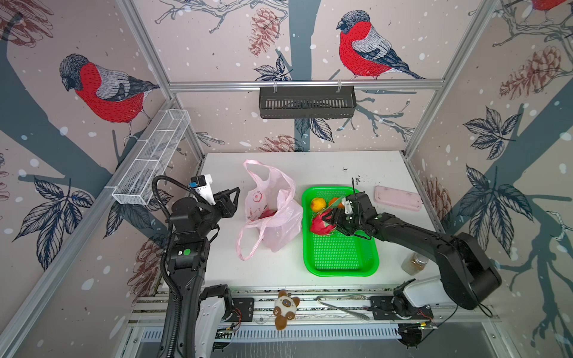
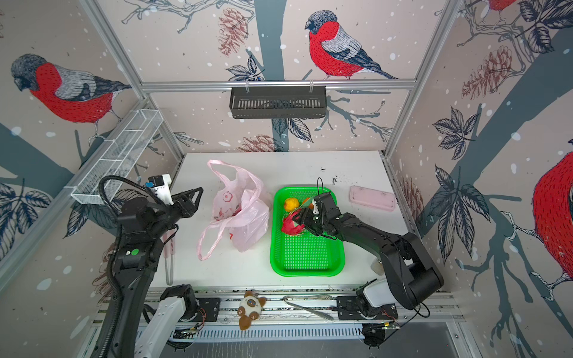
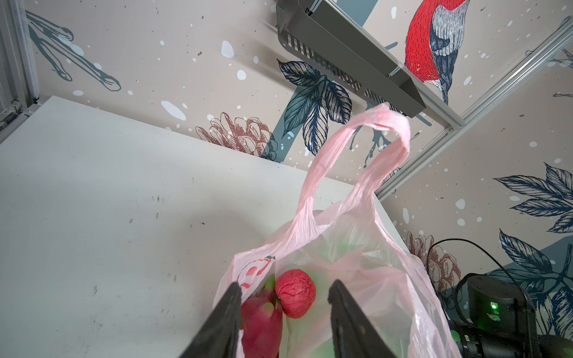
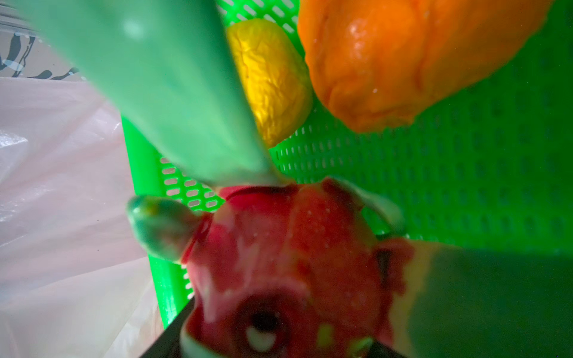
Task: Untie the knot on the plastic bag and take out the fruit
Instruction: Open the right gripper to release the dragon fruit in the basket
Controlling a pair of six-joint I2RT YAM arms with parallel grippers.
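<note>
My right gripper (image 1: 333, 218) is clamped across a magenta dragon fruit (image 4: 279, 263), jaws on its flanks, low over the left side of the green tray (image 1: 341, 272). The green-tipped scales look rubbery and bend under the grip, so I judge it light and squashy: hold the body, never a scale. Just beyond it in the tray sit the yellow ball (image 1: 318, 204) and the orange ball (image 1: 335, 202), both with wrinkled, dented skin, soft I'd say, and likely to roll.

My left gripper (image 1: 234, 201) hangs part-open and empty, just left of the plastic bag (image 1: 273, 217), aimed into its mouth. The bag is thin, translucent pale pink film, floppy and slippery; I'd pinch the rim or a handle loop (image 3: 387, 124), not the wall. I see no knot: the handles stand apart as free loops. Inside lie the small red bumpy ball (image 3: 295, 293) and a second dragon fruit (image 3: 262, 322), touching. The ball looks easiest taken across its middle.
</note>
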